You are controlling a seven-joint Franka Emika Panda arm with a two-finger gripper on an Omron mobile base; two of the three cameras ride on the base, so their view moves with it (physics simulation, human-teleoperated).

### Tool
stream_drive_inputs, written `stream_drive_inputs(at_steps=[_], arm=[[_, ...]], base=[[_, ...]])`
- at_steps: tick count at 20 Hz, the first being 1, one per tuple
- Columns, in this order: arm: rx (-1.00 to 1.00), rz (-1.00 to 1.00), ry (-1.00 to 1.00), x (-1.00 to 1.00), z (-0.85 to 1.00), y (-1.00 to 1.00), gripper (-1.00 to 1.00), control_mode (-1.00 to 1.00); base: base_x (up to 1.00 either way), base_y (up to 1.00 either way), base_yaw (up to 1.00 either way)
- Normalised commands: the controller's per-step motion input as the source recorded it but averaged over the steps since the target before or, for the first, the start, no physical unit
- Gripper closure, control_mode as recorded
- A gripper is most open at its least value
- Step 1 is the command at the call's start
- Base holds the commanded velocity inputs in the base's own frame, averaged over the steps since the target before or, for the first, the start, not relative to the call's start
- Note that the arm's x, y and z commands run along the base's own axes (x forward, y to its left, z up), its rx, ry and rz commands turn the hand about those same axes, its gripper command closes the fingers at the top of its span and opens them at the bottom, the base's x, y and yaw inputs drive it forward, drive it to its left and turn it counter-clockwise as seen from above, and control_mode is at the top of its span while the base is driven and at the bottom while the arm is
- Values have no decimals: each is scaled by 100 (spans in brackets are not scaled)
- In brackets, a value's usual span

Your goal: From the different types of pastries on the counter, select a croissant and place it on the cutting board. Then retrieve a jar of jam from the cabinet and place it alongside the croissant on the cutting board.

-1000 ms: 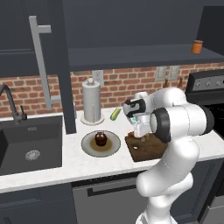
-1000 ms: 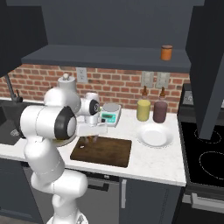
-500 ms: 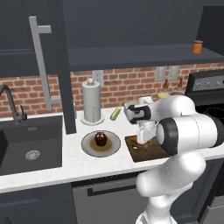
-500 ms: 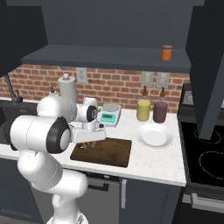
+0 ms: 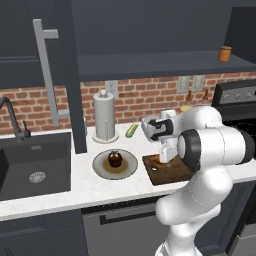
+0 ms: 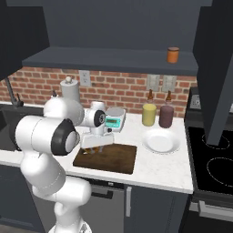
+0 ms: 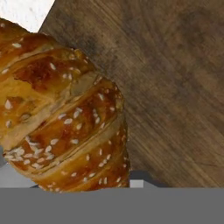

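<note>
I am lowering my end effector (image 6: 92,149) onto the cutting board (image 6: 119,159); a second ago it was hanging higher above the bench. It is clamped shut on the croissant (image 7: 61,118), which is now hovering just over the board's far edge, left of centre, so I judge release comes next, then the jam jar.

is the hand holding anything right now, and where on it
Yes: the hand is shut on the croissant, low over the cutting board. Which part of the croissant it grips cannot be told.
</note>
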Motion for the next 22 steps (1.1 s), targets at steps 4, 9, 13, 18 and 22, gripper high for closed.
stream_drive_inputs(at_steps=[4, 9, 13, 18, 22], arm=[[0, 0, -3, -27, -36, 3, 100, -100], [0, 0, 0, -9, -38, 10, 100, -100], [0, 0, 0, -18, -38, 8, -100, -100], [0, 0, 0, -7, -30, 4, -100, -100], [0, 0, 2, 0, -5, 0, -100, -100]], base=[[0, 0, 0], [0, 0, 0], [0, 0, 0], [0, 0, 0], [0, 0, 0]])
